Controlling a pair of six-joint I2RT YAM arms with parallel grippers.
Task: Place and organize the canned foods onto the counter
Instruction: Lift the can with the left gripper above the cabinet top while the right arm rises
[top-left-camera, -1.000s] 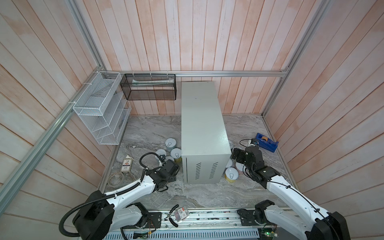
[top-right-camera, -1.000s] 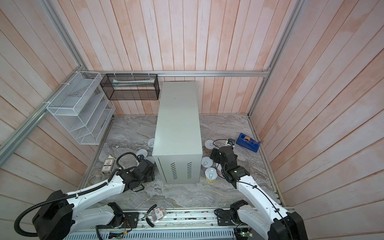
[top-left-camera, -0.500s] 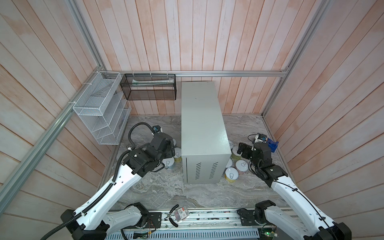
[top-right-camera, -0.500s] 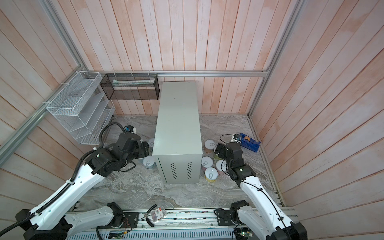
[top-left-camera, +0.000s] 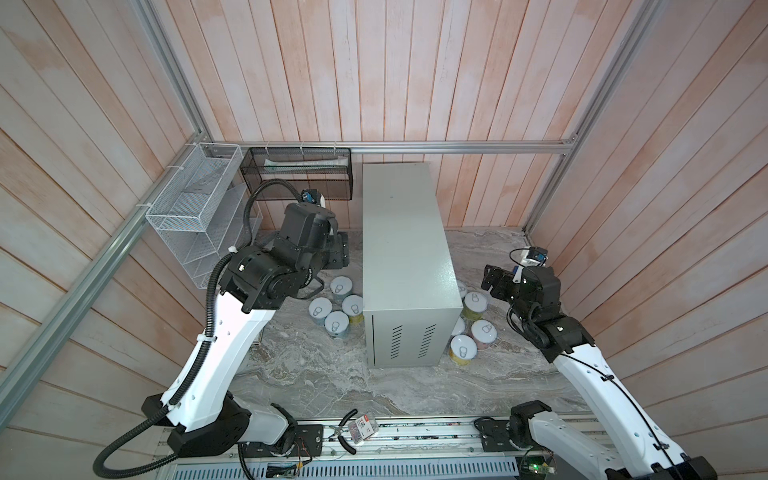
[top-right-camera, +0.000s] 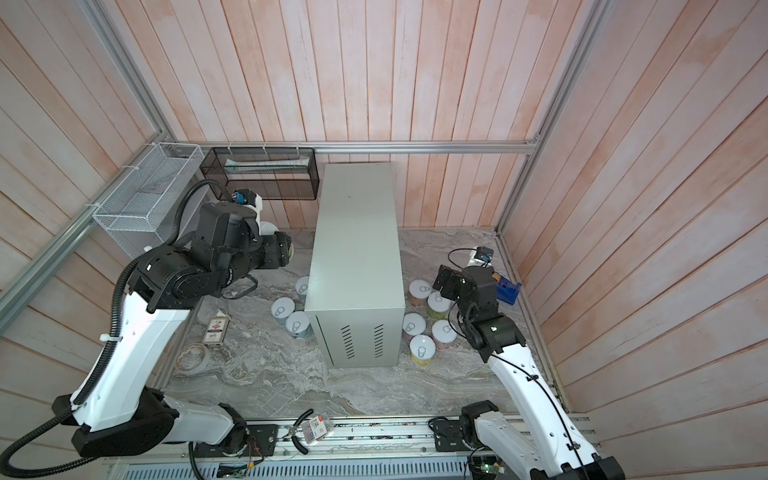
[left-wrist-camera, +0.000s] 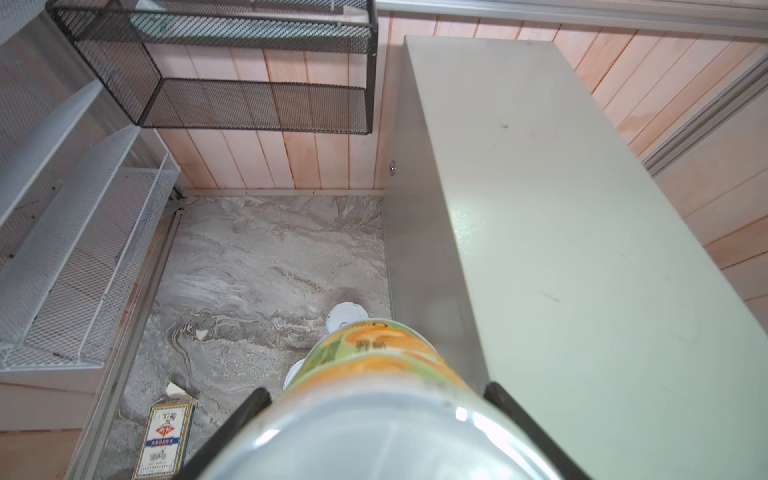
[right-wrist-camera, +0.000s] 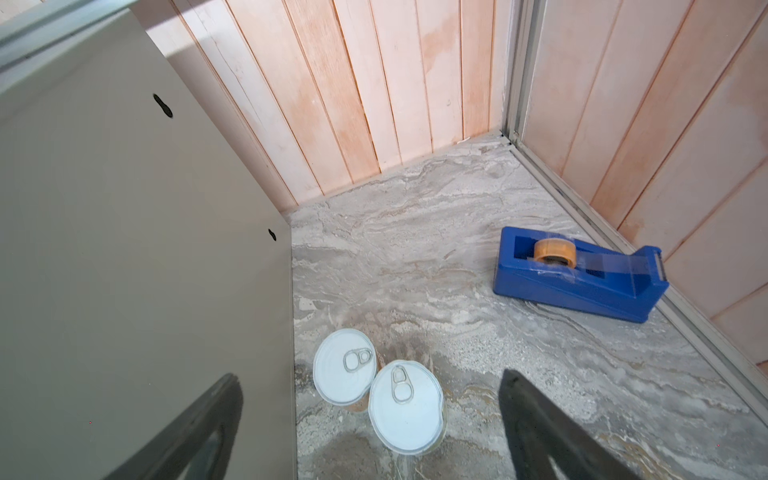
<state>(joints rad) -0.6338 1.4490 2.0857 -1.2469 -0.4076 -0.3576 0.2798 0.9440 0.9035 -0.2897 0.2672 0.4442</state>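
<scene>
The left gripper (left-wrist-camera: 374, 395) is gripping the green-and-orange can (left-wrist-camera: 376, 357), its jaws standing partway apart and pressing on the can's two sides, with one silvery end facing the wrist camera. It is holding that can up off the grey marble surface (top-left-camera: 316, 374), close beside the left long edge of the counter (top-left-camera: 403, 249), about midway along it; I cannot tell whether the can is touching the metal. Below it, a group of four cans (top-left-camera: 336, 322) is standing upright on the marble just beside the counter's left wall, toward the front corner. On the other side, five more cans (top-right-camera: 422, 347) are standing bunched by the counter's right wall, again toward the front corner. The right gripper (top-right-camera: 442, 284) is hovering above the rear ones of that bunch with its jaws spread wide and nothing between them. In its wrist view, two pull-tab lids (right-wrist-camera: 405, 405) are showing below the gap between the fingers. A blue tape dispenser (right-wrist-camera: 573, 282) is sitting along the marble's right edge, near the back corner. A small printed carton (top-right-camera: 216, 330) and a roll of tape (top-right-camera: 191, 357) are lying near the left edge.
</scene>
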